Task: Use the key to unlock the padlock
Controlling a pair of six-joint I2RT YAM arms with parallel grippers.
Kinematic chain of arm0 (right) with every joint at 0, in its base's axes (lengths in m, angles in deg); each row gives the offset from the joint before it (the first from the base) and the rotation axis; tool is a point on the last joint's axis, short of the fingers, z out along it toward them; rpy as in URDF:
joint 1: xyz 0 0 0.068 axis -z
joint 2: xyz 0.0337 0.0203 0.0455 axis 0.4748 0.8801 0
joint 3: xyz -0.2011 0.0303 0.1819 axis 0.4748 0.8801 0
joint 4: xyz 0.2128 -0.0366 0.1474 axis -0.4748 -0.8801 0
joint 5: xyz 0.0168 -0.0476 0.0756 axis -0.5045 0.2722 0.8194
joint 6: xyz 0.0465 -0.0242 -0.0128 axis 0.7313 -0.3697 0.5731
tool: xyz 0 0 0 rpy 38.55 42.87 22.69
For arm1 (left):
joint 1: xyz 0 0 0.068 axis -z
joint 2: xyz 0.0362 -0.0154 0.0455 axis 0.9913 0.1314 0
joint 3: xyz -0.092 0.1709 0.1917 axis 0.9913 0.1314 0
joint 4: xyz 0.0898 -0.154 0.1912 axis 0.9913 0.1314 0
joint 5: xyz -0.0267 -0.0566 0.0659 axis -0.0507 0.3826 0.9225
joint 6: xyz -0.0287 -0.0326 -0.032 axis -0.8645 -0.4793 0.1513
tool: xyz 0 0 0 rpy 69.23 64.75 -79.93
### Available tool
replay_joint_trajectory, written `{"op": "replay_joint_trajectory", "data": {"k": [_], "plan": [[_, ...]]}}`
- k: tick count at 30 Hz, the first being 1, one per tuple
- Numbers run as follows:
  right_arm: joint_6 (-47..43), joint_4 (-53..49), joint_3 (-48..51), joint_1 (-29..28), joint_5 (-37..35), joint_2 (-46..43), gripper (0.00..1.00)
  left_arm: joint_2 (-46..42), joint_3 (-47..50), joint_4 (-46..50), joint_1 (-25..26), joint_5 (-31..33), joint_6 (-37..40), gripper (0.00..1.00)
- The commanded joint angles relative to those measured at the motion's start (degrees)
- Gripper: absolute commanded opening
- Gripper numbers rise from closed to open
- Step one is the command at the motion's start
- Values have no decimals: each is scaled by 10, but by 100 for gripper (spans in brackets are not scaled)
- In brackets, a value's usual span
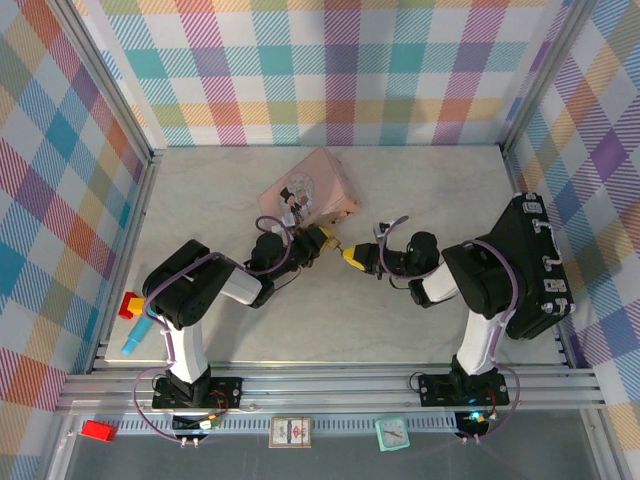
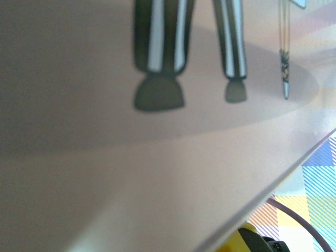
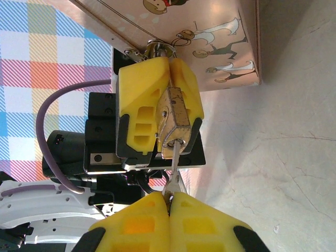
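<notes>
The small brass padlock (image 3: 174,116) is clamped between the yellow fingers (image 3: 140,94) of my left gripper (image 3: 167,105), keyhole end facing the right wrist camera. Its silvery shackle (image 3: 157,50) sits at the edge of the pink tin (image 3: 210,31). The thin grey key (image 3: 173,160) has its tip in the keyhole. My right gripper (image 3: 170,198) is shut on the key's head. From above, the left gripper (image 1: 322,240) and right gripper (image 1: 350,256) meet tip to tip just in front of the tin (image 1: 308,190). The tin's lid (image 2: 157,157) lies close against the left wrist camera.
A blue pen-like stick (image 1: 135,340) and a red block (image 1: 130,305) lie by the left wall. A black case (image 1: 535,265) stands at the right wall. A red piece (image 1: 98,430), a card (image 1: 291,432) and a small clock (image 1: 392,433) sit on the front rail.
</notes>
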Motion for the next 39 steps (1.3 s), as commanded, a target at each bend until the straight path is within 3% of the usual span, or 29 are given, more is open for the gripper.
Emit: {"op": "replay_joint_trajectory", "data": {"k": [1, 29, 39], "plan": [[6, 13, -15, 11, -7, 21, 0, -6, 5, -42, 0, -23, -49, 0], [50, 13, -25, -2, -20, -10, 0, 8, 0, -44, 7, -18, -38, 0], [53, 13, -23, -2, -34, 21, 0, -3, -1, -46, 8, -23, -38, 0]]}}
